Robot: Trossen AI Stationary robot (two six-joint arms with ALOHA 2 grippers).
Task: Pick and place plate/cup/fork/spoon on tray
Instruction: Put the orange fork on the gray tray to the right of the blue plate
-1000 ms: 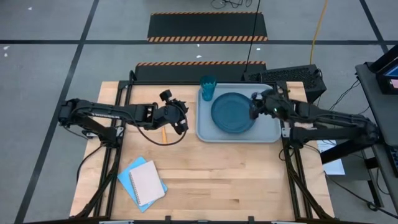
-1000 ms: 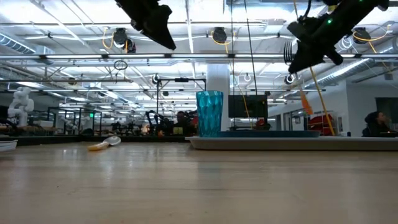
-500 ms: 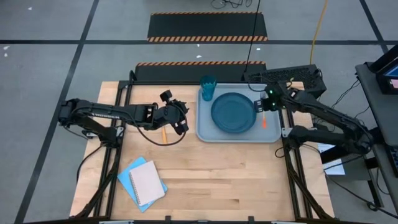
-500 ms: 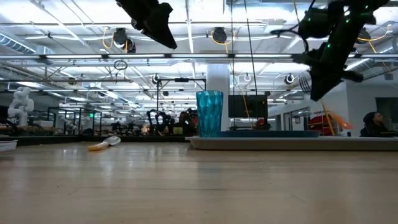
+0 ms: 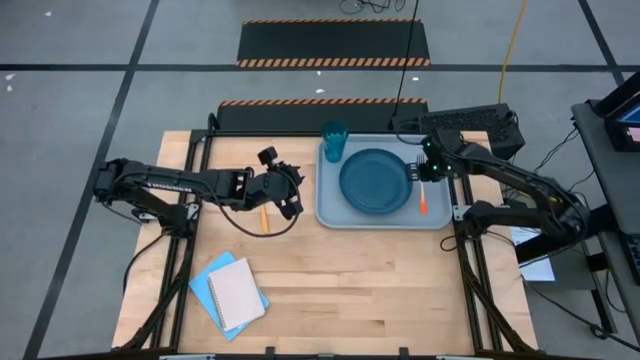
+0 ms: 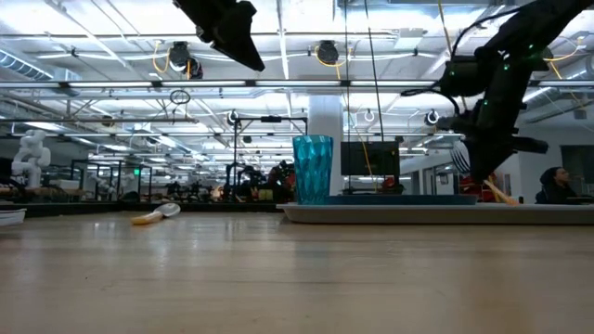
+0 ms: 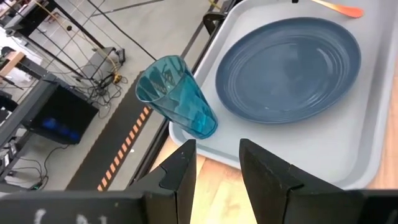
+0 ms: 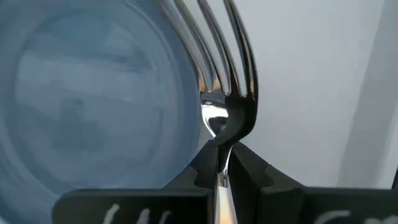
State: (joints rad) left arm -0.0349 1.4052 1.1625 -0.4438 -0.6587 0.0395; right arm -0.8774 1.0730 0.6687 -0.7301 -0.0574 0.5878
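The grey-blue tray (image 5: 437, 215) sits at the table's far right, carrying the dark blue plate (image 5: 375, 181) and, in its far left corner, the upright teal cup (image 5: 334, 141). My right gripper (image 5: 424, 172) hovers over the tray's right strip beside the plate, shut on the fork (image 5: 424, 203). The fork's red-orange handle slants down toward the near edge. The spoon (image 5: 264, 215) lies flat on the wood left of the tray. My left gripper (image 5: 292, 195) hangs open above the spoon with nothing between its fingers (image 7: 180, 177). My right gripper pinches the fork's metal neck (image 8: 221, 127), just behind the tines (image 8: 224, 50), between its two fingers. The fingers come steeply from above. The tines reach out past the fingertips, and the handle (image 6: 502, 193) slants down toward the tray; whether its end touches the tray I cannot tell.
Blue and white notebooks (image 5: 230, 292) lie on the table's near left. Bare tray floor (image 8: 311, 93) lies right of the plate. A dark box (image 5: 465, 122) stands just behind the tray's far right corner.
My right gripper has carried the fork from above the plate's right rim toward the table's right edge and down, turning and tipping steeper as it went. The fork's handle now points toward the near edge, low over the tray.
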